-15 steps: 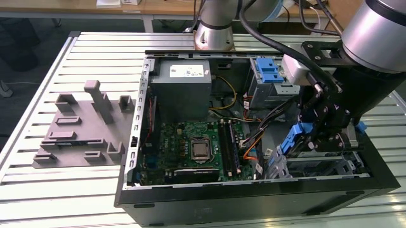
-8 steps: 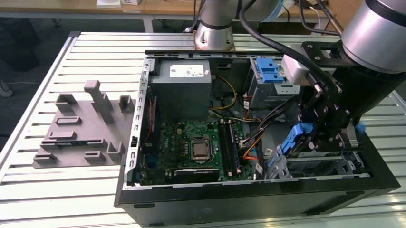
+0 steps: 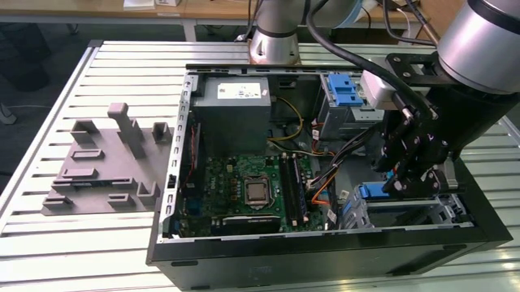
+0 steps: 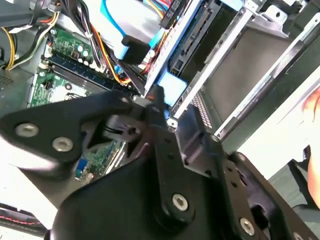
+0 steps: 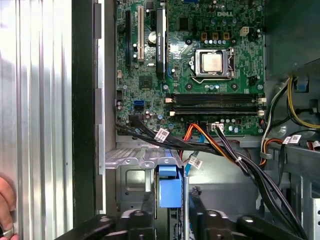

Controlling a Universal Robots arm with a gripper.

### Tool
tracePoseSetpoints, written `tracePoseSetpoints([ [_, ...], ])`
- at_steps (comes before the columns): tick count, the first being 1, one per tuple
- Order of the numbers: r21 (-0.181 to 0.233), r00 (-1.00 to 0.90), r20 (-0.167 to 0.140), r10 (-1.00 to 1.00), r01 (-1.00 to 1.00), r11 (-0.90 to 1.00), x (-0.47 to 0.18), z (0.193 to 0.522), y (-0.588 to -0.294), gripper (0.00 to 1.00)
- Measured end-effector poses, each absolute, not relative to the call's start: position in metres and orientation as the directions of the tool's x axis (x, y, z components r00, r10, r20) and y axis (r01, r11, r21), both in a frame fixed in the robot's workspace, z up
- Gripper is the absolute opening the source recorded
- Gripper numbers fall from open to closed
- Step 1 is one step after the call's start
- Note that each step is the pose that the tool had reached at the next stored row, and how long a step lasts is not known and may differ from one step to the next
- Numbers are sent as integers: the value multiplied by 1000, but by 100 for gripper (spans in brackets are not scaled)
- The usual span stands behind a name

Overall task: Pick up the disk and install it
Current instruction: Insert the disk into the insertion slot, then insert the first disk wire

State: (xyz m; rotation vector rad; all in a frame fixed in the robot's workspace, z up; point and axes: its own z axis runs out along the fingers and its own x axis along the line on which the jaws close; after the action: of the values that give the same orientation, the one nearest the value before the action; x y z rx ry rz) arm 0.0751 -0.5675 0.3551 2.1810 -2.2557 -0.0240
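Note:
The disk (image 3: 374,191) stands on edge in the drive bay (image 3: 435,214) at the near right corner of the open computer case (image 3: 325,255), in the exterior view's right. Its blue frame (image 5: 168,192) shows between the black fingers (image 5: 145,209). My gripper (image 3: 406,184) reaches down into the bay and is closing on the disk, just above the silver bay wall (image 5: 132,162). In the second wrist view the blue frame end (image 4: 172,86) sits at the fingertips against the metal cage (image 4: 240,65). The disk's label is hidden.
Bundled cables (image 5: 225,150) cross between the motherboard (image 3: 243,188) and the bay. A grey power supply (image 3: 235,100) and a silver cage with blue latch (image 3: 345,97) sit at the case's back. A grey moulded fixture (image 3: 101,164) lies on the slatted table (image 3: 81,243). A person's hand (image 5: 5,210) is close by.

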Motion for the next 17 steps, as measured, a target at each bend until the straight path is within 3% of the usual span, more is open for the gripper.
tracePoseSetpoints([
  [4, 14, -34, -8, -999, -999, 34, 75, 355, -568, 24],
  [5, 14, -34, -8, -999, -999, 34, 75, 355, -568, 24],
  [7, 14, -34, -8, -999, -999, 34, 75, 355, -568, 13],
  [17, 14, -34, -8, -999, -999, 34, 75, 355, -568, 11],
])
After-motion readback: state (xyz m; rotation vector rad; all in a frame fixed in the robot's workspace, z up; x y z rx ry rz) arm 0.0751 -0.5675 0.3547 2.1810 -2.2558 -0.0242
